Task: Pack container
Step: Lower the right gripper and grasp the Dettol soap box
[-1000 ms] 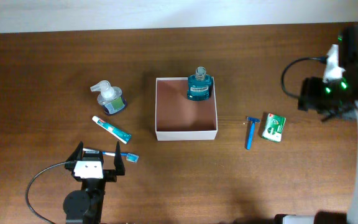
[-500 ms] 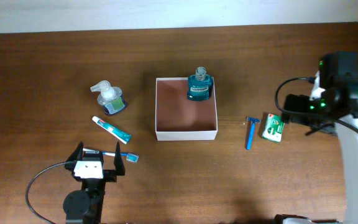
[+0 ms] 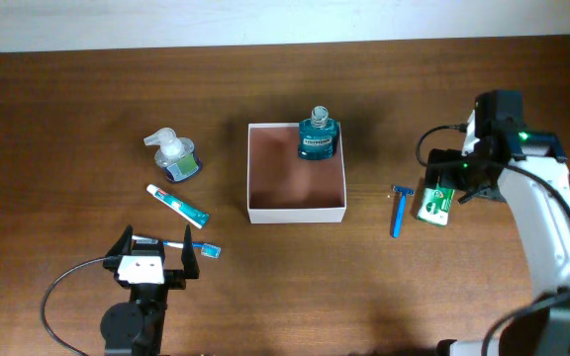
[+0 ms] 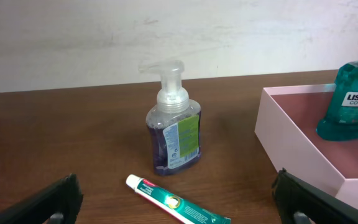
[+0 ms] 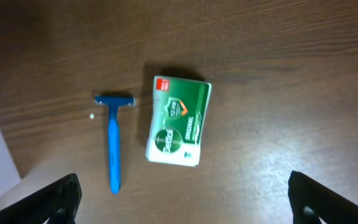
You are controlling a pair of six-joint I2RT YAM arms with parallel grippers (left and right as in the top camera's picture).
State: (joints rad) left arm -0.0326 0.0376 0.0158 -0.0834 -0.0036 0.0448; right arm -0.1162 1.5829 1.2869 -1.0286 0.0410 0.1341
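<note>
Right wrist view: the right gripper (image 5: 182,186) hangs wide open and empty over the soap packet (image 5: 178,121), so it should straddle the packet's narrow width before closing; the container (image 3: 285,188) sits central on the desk (image 3: 87,79).

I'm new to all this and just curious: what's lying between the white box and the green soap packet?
A blue razor lies on the wood between the container and the green soap packet. The overhead view shows it best.
</note>
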